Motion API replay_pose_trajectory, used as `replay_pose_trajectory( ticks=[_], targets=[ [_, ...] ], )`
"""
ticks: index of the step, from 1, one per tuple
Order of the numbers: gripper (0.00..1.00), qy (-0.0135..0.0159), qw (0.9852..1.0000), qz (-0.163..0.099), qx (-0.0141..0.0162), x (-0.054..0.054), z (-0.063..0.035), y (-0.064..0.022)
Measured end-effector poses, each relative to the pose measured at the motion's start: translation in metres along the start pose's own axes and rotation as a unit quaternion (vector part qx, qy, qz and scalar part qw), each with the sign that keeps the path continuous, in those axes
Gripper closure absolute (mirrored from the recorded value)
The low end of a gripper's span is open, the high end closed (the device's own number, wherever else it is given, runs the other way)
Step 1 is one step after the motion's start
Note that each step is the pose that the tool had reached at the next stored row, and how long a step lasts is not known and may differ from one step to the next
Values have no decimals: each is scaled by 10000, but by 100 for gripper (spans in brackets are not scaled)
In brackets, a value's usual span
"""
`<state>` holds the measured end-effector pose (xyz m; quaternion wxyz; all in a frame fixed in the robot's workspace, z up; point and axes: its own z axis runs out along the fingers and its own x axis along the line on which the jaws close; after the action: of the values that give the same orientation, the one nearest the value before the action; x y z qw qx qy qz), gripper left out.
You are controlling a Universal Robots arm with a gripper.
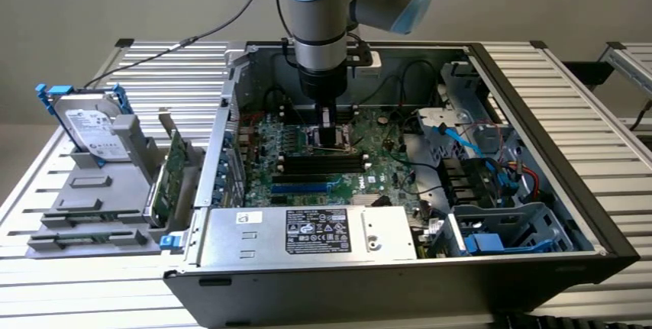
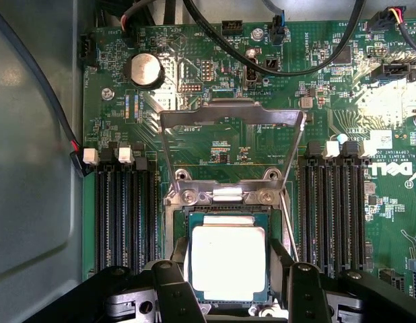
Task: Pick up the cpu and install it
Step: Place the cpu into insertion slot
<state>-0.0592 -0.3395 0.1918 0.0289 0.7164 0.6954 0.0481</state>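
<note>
One arm [image 1: 317,24], one open PC case [image 1: 408,298] lying on its side on a slatted metal table [image 1: 576,92], so here's a quick rundown. In the exterior view the arm drops straight down into the case and the claw [image 1: 327,134] hangs low over the green motherboard [image 1: 305,184], right next to the black memory slots [image 1: 324,165]. The wrist view is the useful one. The cpu [image 2: 228,259], with its silver-grey square top, is sitting flat inside the socket [image 2: 225,214], and the socket's metal load plate [image 2: 231,116] is flipped up and open beyond it. The claw's two black fingers [image 2: 176,289] stand one on each side of the chip. They're spread wide, but only as wide as the chip, so I'd call it closed on the chip and holding it. More memory slots line both sides of the socket, a coin battery [image 2: 146,69] sits past the load plate, and black cables [image 2: 215,37] loop over the far part of the board. Off to the exterior view's left, outside the case, a silver hard drive [image 1: 87,123] in a blue bracket stands upright on a grey stand [image 1: 91,191]. A green circuit card [image 1: 168,172] stands on edge between that stand and the case wall. At the near end of the case there's a metal power supply [image 1: 305,233] with a label on it.
</note>
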Motion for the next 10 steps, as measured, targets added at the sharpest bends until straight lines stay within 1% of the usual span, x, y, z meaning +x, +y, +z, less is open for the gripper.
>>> replay_pose_trajectory(
  ticks=[8,9,10],
  targets=[
    [45,0,10000,0,0,0,0,0],
    [45,1,10000,0,0,0,1,0],
    [45,9,10000,1,-4,3,5,1]
  ],
)
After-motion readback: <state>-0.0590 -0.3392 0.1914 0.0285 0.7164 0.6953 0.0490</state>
